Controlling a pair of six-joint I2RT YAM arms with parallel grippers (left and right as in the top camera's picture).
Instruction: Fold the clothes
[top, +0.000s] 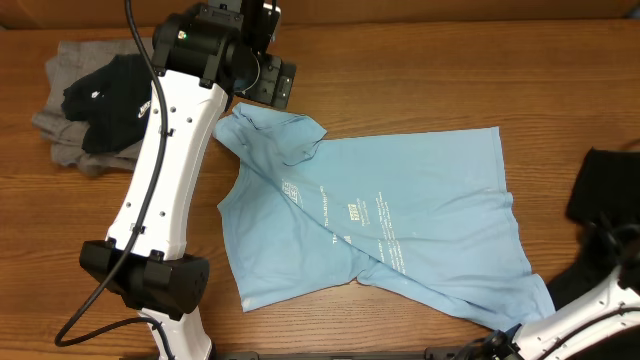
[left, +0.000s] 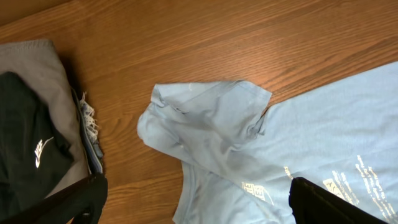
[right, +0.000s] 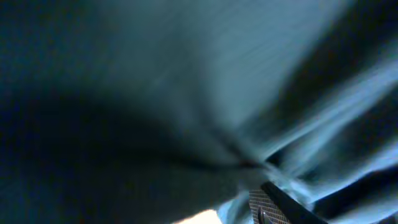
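- Overhead: the light blue T-shirt (top: 400, 220) lies mostly flat mid-tabletop (top: 420, 70). One sleeve (top: 275, 135) is bunched up just below your left hand (top: 268, 82). Your right arm (top: 590, 312) is at the shirt's lower right corner, where the hem is wrinkled. I'd say folding now would trap that lumpy sleeve and those creases inside. The grey and black pile (top: 90, 115) sits near your left arm, so a wide swing could snag it. The shirt's white lettering is too small to read.
- Left wrist: the fingers (left: 326, 202) are spread wide with nothing between them, and the sleeve lies on the wood below. The black garment (left: 25, 155) has a small white logo (left: 42, 151), but I can't tell the brand.
- Right wrist: it's all blurry dark fabric pressed up against the lens. You get one dark bit of the right hand (right: 270, 208), and I can't tell if it's pinching the cloth. If the bite is thin, the cloth could slip out on the lift.
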